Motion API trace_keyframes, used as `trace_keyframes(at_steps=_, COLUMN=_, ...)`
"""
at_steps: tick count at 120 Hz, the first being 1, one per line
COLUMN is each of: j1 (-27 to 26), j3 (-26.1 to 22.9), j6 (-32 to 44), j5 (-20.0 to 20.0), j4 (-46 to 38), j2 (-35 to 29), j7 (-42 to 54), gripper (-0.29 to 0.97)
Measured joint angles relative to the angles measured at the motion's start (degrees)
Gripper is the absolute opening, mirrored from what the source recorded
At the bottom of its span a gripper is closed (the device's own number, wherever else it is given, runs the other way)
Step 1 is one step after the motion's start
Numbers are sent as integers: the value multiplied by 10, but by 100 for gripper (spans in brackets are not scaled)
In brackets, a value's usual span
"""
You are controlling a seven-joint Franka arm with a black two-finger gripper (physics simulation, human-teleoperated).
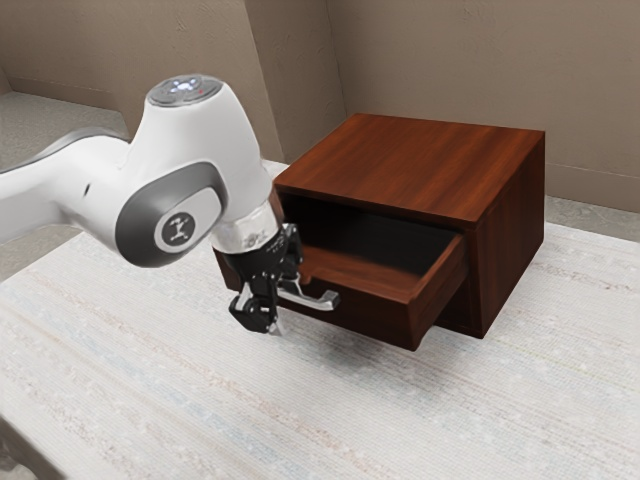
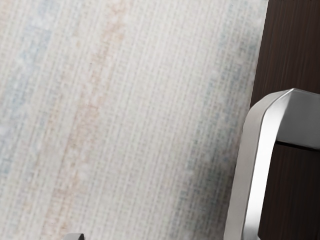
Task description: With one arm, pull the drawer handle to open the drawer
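The table (image 1: 300,400) has a pale woven surface and carries the whole assembly. At its near left, the white arm (image 1: 170,200) enters from the exterior view's left and bends downward over the table.

The black gripper (image 1: 262,308) hangs below the arm's wrist, pointing down, just above the table. It sits at the left end of the silver handle (image 1: 312,297). Whether it is apart or clamped on the handle cannot be told from either view.

The handle is a bent metal bar fixed to the front of the drawer (image 1: 385,285). In the wrist view, the bar's angled corner stands out from the dark wood front, with the table surface beside it.

The drawer is pulled partly out of the cabinet (image 1: 420,160), and its dark interior is exposed. The cabinet is a reddish-brown wooden box standing on the table, a little right of centre in the exterior view. Beyond it is a beige wall (image 1: 450,60).
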Motion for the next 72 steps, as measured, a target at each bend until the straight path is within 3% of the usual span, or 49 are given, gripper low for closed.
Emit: trace_keyframes(at_steps=72, j1=-1, j3=-1, j6=-1, j5=-18, j4=-67, j2=-69, j7=-3, gripper=36)
